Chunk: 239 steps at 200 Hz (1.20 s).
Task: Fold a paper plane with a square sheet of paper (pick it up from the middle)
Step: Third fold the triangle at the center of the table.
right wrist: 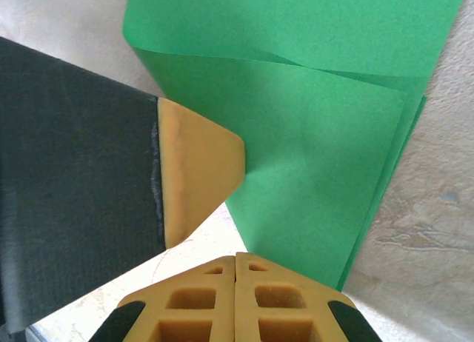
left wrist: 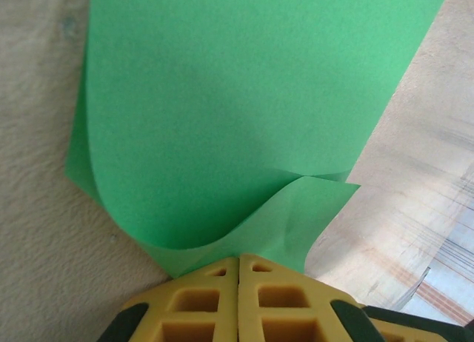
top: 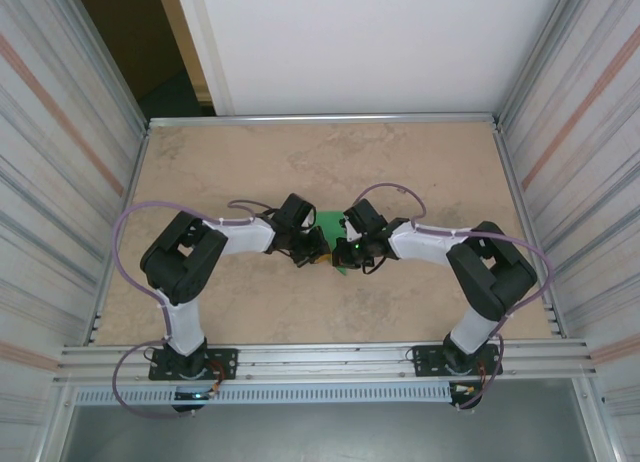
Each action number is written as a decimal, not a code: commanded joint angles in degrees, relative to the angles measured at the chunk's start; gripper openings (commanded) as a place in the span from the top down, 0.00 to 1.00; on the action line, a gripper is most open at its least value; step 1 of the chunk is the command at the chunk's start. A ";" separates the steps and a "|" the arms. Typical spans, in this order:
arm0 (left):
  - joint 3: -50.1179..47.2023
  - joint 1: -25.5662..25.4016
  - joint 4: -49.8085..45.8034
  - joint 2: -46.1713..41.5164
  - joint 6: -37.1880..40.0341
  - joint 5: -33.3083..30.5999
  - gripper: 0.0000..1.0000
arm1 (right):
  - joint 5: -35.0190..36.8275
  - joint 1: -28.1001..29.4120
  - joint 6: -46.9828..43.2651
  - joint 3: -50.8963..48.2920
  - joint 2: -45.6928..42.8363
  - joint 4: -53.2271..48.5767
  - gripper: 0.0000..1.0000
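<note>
**Overhead.** At the middle of the beige, stone-patterned table (top: 300,162), a thin bright green sheet of paper (top: 327,224) shows as a small patch between two black grippers. The left gripper (top: 314,250) sits just left of the table's middle and the right gripper (top: 346,252) just right of it, their tips almost meeting. The paper's layers cannot be made out from here.

**Left wrist camera.** The sheet (left wrist: 222,112) is plain and unmarked. It is bent over in a soft curl rather than a sharp crease, with one layer lying across the other. Its lowest part runs into the left gripper's yellow fingers (left wrist: 200,301), which are pressed together on it.

**Right wrist camera.** The sheet (right wrist: 311,172) appears as overlapping layers with straight edges down its right side. One yellow-tipped finger (right wrist: 196,172) of the left gripper touches its left edge, a contact the other views do not reveal. The right gripper (right wrist: 235,262) has its yellow fingers tight together, the sheet's lower edge passing behind the right-hand one.
</note>
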 commanded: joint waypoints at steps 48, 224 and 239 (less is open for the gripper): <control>-1.39 -0.19 -6.26 3.52 0.93 -3.86 0.94 | -4.36 -1.72 0.56 0.54 2.84 0.97 0.95; -2.57 1.17 -7.43 4.49 2.39 -4.16 0.94 | -4.60 -0.73 -3.92 -13.18 -6.40 -3.90 0.95; -2.37 1.22 -7.33 4.49 2.51 -3.83 0.94 | -4.25 -0.81 -4.02 -14.34 -10.38 -4.70 0.95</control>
